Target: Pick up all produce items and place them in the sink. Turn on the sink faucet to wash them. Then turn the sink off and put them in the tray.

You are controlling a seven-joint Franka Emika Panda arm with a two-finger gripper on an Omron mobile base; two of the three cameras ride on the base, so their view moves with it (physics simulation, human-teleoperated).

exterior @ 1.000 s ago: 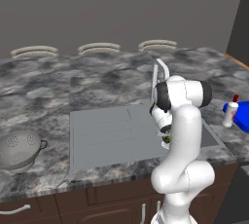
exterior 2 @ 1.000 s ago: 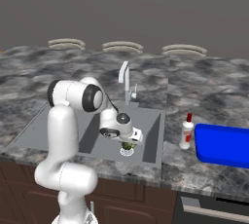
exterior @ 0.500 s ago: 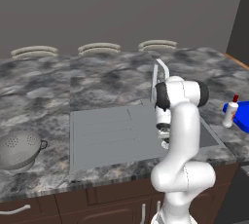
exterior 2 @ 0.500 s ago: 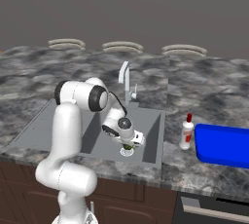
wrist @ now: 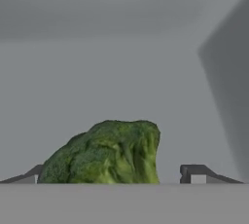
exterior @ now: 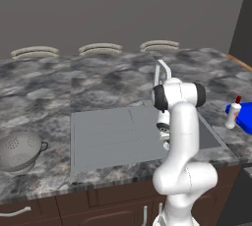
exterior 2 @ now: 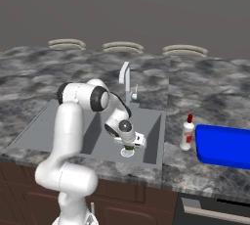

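Gripper jaws spread wide, broccoli floret sitting between the fingertips, nearer the 9 o'clock one. Both low in the sink basin, faucet at 12 o'clock.

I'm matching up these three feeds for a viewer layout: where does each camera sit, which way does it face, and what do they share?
Left base view: behind the arm to its left, facing forward and down over the sink, colander and faucet; the white arm rises lower right.
Right base view: behind to the right, facing the same sink, gripper, bottle and blue tray; the arm rises lower left.
Hand view: on the hand, looking along the gripper at the broccoli between open fingertips.
Shared: both base views show sink, faucet and bottle.
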